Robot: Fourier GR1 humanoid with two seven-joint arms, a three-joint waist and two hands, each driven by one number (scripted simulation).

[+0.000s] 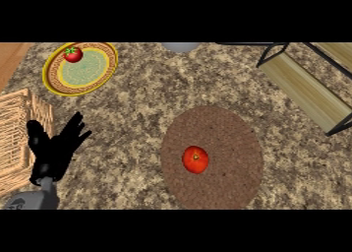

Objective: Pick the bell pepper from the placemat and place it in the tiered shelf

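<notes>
Down at the lower left of the head view, the black fingers (75, 123) of the left hand (54, 152) are straight and spread, pointing up and a little to the right, and they hold nothing. The thumb stands apart on the left side, against the edge of a pale woven wicker basket (8, 142) that fills the view's left border. Below the palm, a short piece of the grey forearm (32, 201) comes in from the lower edge. The hand hangs over the speckled brown-and-beige stone counter (135, 103), well apart from the task's thing.

To the right of the hand lies a round brown woven placemat (222, 128), flat on the counter. The red, glossy bell pepper (195, 159) sits on it, somewhat left of and below the mat's middle, with its stem end facing up.

Further out, at the upper right, is the tiered shelf (306, 88), made of light wooden slats in a thin black metal frame; it lies near the placemat but does not touch it. At the upper left, a round plate (92, 74) with a yellow patterned rim and a pale green middle carries a small red fruit with a green top (73, 54) near its upper edge. A grey rounded object (180, 47) shows only partly at the top edge; I cannot tell what it is. A strip of orange-brown wooden surface (6, 61) borders the counter at the upper left corner.
</notes>
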